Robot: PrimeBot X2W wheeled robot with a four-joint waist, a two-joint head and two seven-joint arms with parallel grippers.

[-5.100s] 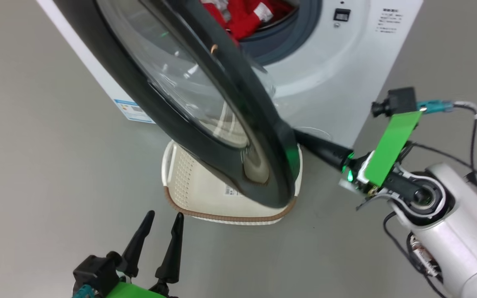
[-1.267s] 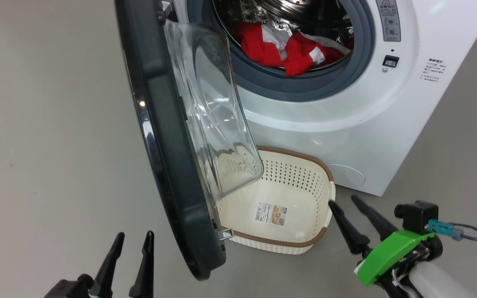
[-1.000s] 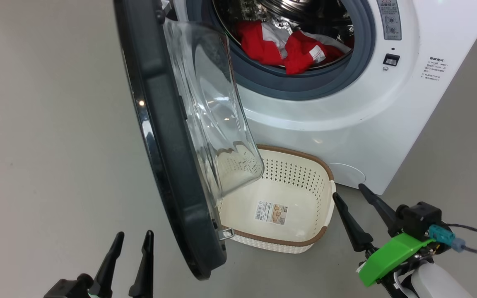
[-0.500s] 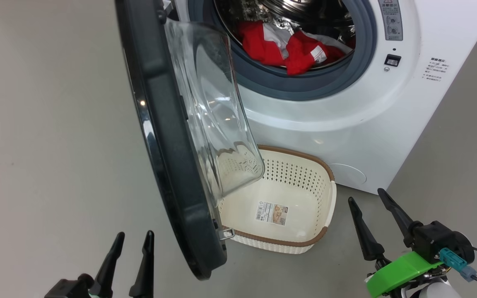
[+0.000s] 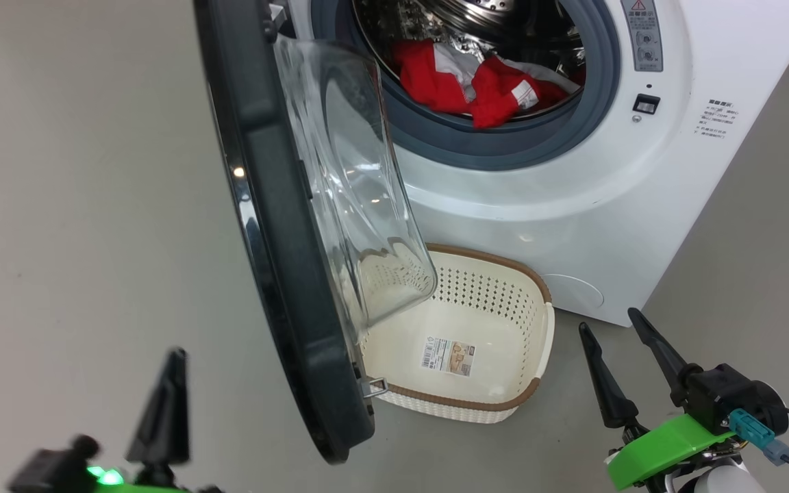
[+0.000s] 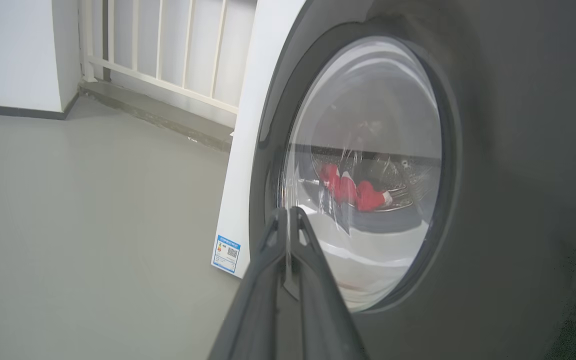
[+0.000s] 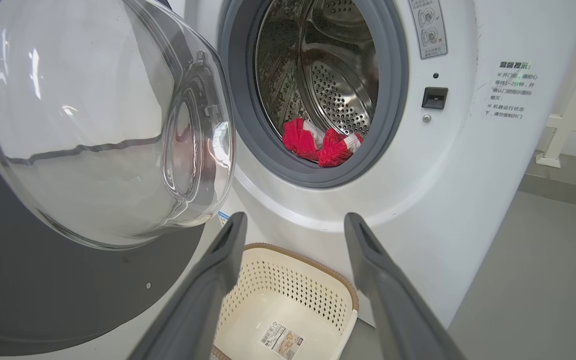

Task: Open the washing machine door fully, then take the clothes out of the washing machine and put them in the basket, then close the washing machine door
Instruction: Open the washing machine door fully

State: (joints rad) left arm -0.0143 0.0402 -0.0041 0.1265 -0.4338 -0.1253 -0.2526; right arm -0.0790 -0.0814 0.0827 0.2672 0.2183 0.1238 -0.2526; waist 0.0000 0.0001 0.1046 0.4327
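The washing machine (image 5: 559,205) stands with its door (image 5: 278,260) swung out edge-on toward me, glass bowl facing the drum. Red and white clothes (image 5: 449,82) lie at the drum's front lip. The cream basket (image 5: 466,402) sits on the floor under the opening, holding no clothes. My left gripper (image 5: 168,404) is low at the left, outside the door, shut on nothing. In the left wrist view the left gripper (image 6: 288,212) points at the door's outer face (image 6: 493,175). My right gripper (image 5: 608,320) stands open just right of the basket. In the right wrist view the right gripper (image 7: 295,220) hangs above the basket (image 7: 313,260), facing the clothes (image 7: 320,142).
Grey floor lies on both sides of the machine. A white railing (image 6: 168,45) and a wall stand behind it on the left. A blue sticker (image 6: 228,252) marks the machine's lower corner. A door latch socket (image 5: 644,103) sits right of the opening.
My left gripper's fingers have come together and it has shifted left. The right gripper moved away from the basket's side to the right, then held. The door has swung further open; basket and clothes are as before.
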